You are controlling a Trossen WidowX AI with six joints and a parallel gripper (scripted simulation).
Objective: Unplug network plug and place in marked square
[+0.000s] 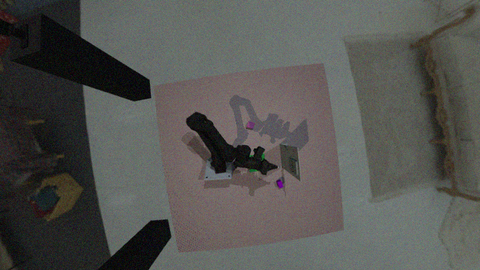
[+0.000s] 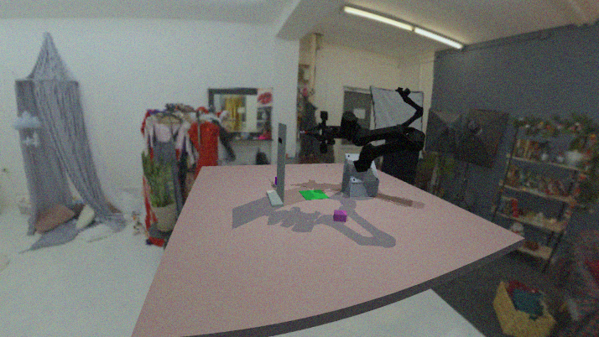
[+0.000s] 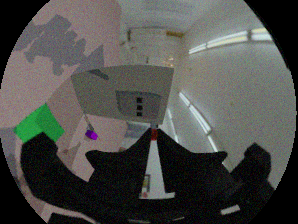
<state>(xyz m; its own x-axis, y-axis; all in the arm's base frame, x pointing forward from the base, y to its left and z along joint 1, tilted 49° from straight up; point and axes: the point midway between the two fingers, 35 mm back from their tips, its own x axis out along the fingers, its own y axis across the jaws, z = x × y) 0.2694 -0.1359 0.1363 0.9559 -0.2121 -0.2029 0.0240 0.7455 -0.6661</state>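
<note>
My gripper (image 1: 277, 166) (image 2: 304, 132) (image 3: 153, 130) is shut on the small plug (image 3: 154, 125), which shows in the wrist view as a grey end with a red part between the fingertips. The upright grey panel (image 1: 288, 156) (image 2: 281, 168) (image 3: 95, 97) stands in front of the fingertips, with a gap between them in the exterior view. Its socket plate (image 3: 127, 104) shows several dark openings. The plug is out of the socket, high above the table. The green marked square (image 2: 313, 194) (image 3: 39, 126) lies on the table, partly under the arm in the top view. The tab's position cannot be told.
A purple block (image 1: 280, 183) (image 2: 276, 180) (image 3: 91, 135) lies near the panel's foot. A magenta block (image 1: 250, 125) (image 2: 340, 215) lies on the other side of the arm. The arm's pale base (image 1: 210, 171) (image 2: 356, 186) stands behind the square.
</note>
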